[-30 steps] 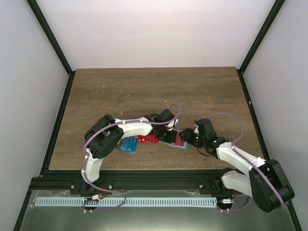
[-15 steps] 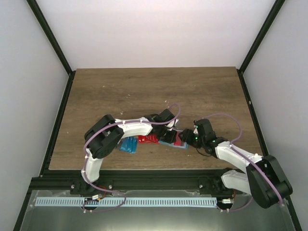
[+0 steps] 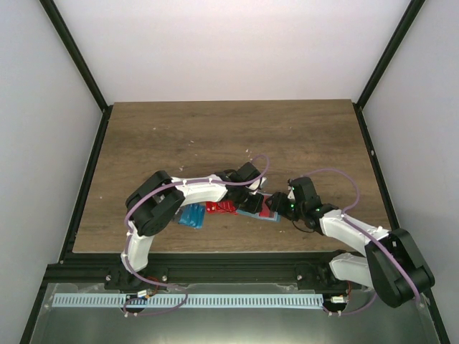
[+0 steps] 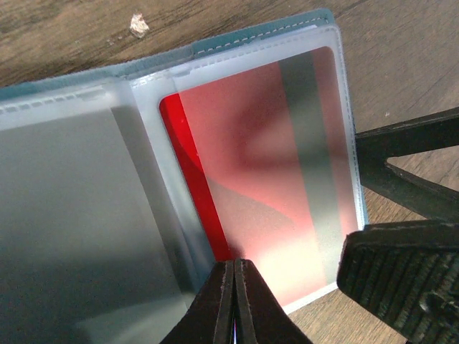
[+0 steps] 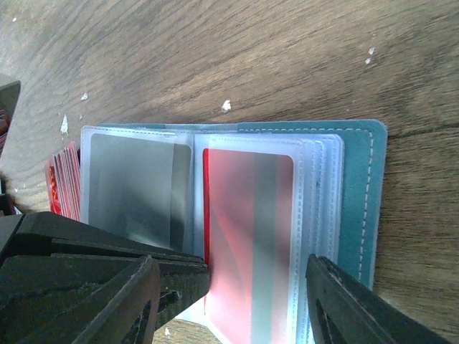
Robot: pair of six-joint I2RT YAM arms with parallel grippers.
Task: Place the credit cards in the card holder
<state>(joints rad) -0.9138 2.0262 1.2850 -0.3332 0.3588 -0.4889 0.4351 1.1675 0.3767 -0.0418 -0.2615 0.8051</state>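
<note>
The card holder (image 5: 358,201) lies open on the table, teal cover down and clear sleeves up. One red credit card (image 5: 251,236) sits inside a sleeve, its left edge bare. My left gripper (image 4: 234,269) is shut, its tip resting on the sleeve at that bare edge (image 4: 197,186). My right gripper (image 5: 233,287) is open, one finger on each side of the sleeved card at the holder's near edge. In the top view both grippers meet over the card holder (image 3: 270,216), the left gripper (image 3: 252,203) beside the right gripper (image 3: 276,206). More red credit cards (image 3: 221,208) and blue credit cards (image 3: 192,216) lie to the left.
A fanned pile of red cards (image 5: 64,183) lies just beyond the holder's left page. Small white crumbs (image 5: 226,105) dot the wooden table (image 3: 215,136). Black frame rails (image 3: 86,179) run along the table's sides, with white walls beyond them.
The right arm has edged slightly left toward the card holder. The left arm and the cards have stayed put.
</note>
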